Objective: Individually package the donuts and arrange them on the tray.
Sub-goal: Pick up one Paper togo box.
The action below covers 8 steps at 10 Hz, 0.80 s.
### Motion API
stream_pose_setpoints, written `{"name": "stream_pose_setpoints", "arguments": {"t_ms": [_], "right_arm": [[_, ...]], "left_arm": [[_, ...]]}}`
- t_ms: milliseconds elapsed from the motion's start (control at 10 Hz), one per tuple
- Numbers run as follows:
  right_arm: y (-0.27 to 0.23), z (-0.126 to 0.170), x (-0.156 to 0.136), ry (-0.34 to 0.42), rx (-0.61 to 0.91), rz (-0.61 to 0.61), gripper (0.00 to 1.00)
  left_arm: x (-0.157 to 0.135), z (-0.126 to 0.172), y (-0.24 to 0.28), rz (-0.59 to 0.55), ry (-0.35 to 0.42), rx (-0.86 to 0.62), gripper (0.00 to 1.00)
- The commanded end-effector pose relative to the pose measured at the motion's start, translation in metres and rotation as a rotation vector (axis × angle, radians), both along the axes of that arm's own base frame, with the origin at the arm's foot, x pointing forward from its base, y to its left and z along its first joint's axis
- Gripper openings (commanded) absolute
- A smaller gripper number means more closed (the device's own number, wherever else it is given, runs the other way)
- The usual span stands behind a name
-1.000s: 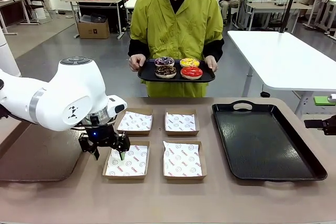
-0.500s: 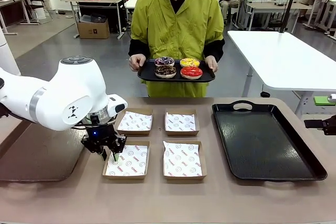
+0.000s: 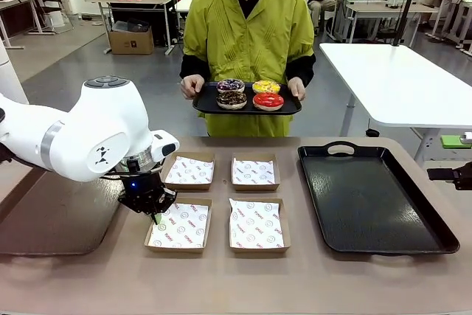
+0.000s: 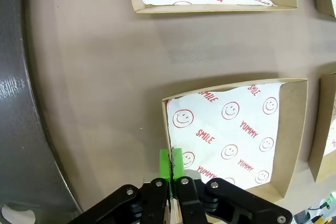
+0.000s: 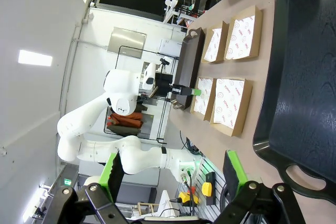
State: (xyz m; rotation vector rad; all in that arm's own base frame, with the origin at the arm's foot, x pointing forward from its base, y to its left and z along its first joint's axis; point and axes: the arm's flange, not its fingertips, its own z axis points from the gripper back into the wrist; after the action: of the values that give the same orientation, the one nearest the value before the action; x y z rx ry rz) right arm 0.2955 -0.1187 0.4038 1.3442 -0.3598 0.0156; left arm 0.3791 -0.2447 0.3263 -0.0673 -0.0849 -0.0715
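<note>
Left end effector (image 4: 170, 162) clamping box wall (image 4: 166, 124), donuts (image 3: 249, 94) on far tray (image 3: 205, 103)

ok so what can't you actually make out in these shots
left tool, left wrist view: shut on the near-left box wall; its pads hide whether paper is pinched too
donuts, front view: front pair hide the rear pair's lower parts; sprinkles too small to count
near-right box, left wrist view: cut off by the picture's right edge
</note>
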Motion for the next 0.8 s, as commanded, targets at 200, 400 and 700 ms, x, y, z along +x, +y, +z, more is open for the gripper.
{"name": "stream_pose_setpoints", "arguments": {"t_ms": [200,400,700], "right_arm": [[0.000,0.001,0.000,-0.010,0.011,0.002,1.00],[0.000,0.001,0.000,-0.010,0.011,0.002,1.00],[0.000,0.001,0.000,-0.010,0.011,0.002,1.00]], "left_arm": [[-0.002,0.029,0.000,0.003,0.056,-0.029,0.00],[0.001,0.081,0.004,-0.015,0.052,-0.049,0.00],[0.024,0.146,0.001,-0.050,0.068,-0.040,0.00]]}}
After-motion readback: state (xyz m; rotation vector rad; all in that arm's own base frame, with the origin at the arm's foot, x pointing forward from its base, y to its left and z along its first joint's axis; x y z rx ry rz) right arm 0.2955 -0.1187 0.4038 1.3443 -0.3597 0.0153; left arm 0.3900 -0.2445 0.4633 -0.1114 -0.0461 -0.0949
